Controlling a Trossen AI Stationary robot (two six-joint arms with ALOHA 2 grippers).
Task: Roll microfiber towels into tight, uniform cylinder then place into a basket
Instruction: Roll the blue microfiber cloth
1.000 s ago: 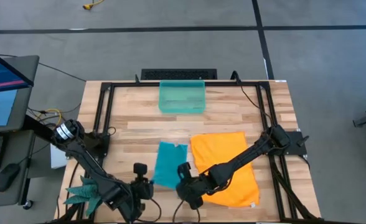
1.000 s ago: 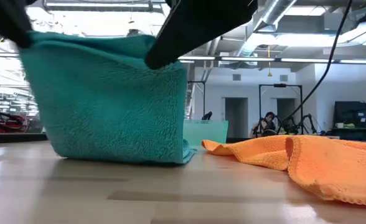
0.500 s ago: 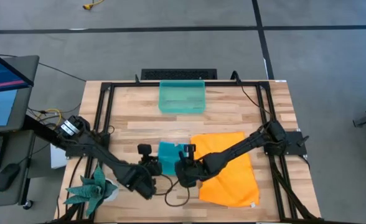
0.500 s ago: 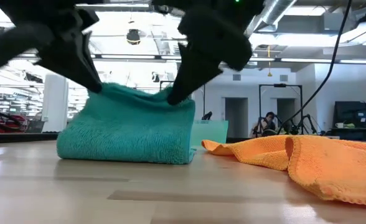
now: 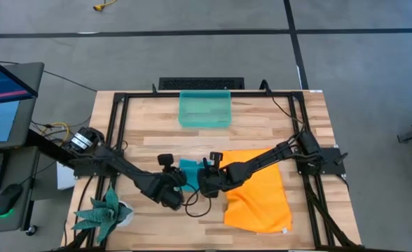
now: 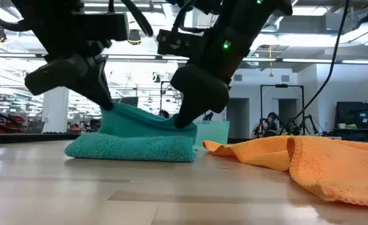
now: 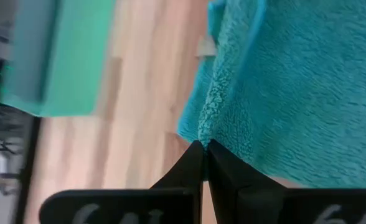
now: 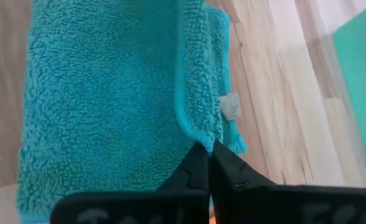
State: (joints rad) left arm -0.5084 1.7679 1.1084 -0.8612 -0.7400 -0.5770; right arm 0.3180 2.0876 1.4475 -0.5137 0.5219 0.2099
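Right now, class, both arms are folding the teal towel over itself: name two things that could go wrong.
1. Each end effector, left and right, pinches only a thin edge of the teal towel; a slip would leave a lopsided fold.
2. The orange towel lies right beside it, under the right arm, and could get dragged.

Small towel (image 5: 189,169) left of large towel (image 5: 257,190), not quite touching.

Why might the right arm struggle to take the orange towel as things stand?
Probably not able yet: the right gripper is shut on the teal towel's edge, as is the left gripper. The orange towel lies uncovered beside it, so reach isn't the obstacle.
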